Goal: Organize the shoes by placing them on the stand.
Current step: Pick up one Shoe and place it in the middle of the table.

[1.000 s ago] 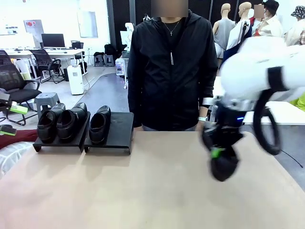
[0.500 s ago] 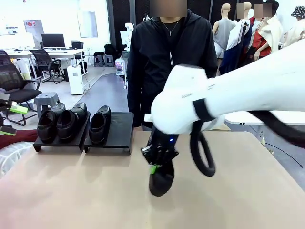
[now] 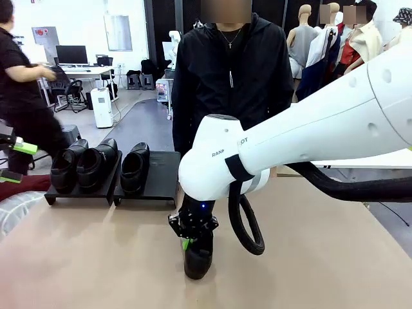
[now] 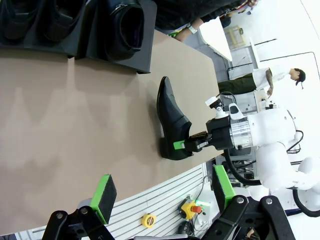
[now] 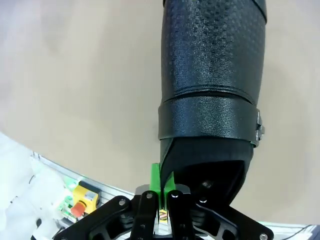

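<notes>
**Fourth shoe in the right gripper's clamp**

The right gripper (image 3: 192, 241) hangs low over the table (image 3: 309, 257), at six o'clock from the person (image 3: 230, 84), jaws pinched together on the heel rim of one shoe (image 3: 197, 256). In the left wrist view that shoe (image 4: 172, 120) is toe-up, sole away from the stand. Three shoes (image 3: 96, 164) sit on the stand (image 3: 161, 183) at ten o'clock of the held one; its right-hand slot is bare. The left gripper (image 4: 162, 192) hovers well apart, jaws wide, holding nothing.
</notes>
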Robot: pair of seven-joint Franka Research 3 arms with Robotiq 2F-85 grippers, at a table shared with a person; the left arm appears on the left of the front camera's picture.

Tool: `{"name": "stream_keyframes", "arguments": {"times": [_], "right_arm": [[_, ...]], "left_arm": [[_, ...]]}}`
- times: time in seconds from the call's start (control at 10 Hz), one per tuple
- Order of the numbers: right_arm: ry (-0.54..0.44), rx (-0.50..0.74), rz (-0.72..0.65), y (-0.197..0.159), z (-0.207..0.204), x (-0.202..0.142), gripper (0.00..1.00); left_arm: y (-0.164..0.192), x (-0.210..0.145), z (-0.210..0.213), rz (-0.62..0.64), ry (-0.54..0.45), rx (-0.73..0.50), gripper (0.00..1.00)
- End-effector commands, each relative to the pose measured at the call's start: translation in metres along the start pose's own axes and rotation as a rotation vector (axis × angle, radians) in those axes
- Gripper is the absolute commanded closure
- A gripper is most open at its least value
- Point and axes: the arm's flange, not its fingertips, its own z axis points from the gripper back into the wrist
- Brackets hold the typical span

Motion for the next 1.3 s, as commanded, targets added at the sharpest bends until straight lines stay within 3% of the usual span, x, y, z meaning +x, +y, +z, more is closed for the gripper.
{"name": "stream_keyframes", "arguments": {"times": [0.0, 0.1, 0.2, 0.3, 0.5, 0.7, 1.0, 1.2], "right_arm": [[0.015, 0.014, -0.008, 0.005, 0.008, 0.004, 1.0], [0.039, 0.04, -0.01, 0.004, 0.008, 0.004, 0.84], [0.037, 0.047, 0.0, 0.003, 0.01, 0.003, 0.25], [0.029, 0.046, -0.008, 0.002, 0.013, 0.002, 0.0], [0.006, 0.08, 0.01, -0.003, 0.031, -0.006, 0.0], [-0.083, 0.143, 0.045, -0.03, 0.09, -0.031, 0.0], [-0.143, 0.034, 0.161, -0.151, 0.19, -0.108, 0.0], [-0.193, 0.15, 0.276, -0.242, 0.246, -0.164, 0.0]], "left_arm": [[-0.002, 0.0, 0.001, 0.012, -0.001, -0.013, 0.0], [-0.002, 0.0, 0.001, 0.012, -0.001, -0.013, 0.0], [-0.002, 0.0, 0.001, 0.012, -0.001, -0.013, 0.0], [-0.002, 0.0, 0.001, 0.012, -0.001, -0.013, 0.0], [-0.002, 0.0, 0.001, 0.012, -0.001, -0.013, 0.0], [-0.002, 0.0, 0.001, 0.012, -0.001, -0.013, 0.0], [-0.002, 0.0, 0.001, 0.012, -0.001, -0.013, 0.0], [-0.002, 0.0, 0.001, 0.012, -0.001, -0.013, 0.0]]}}
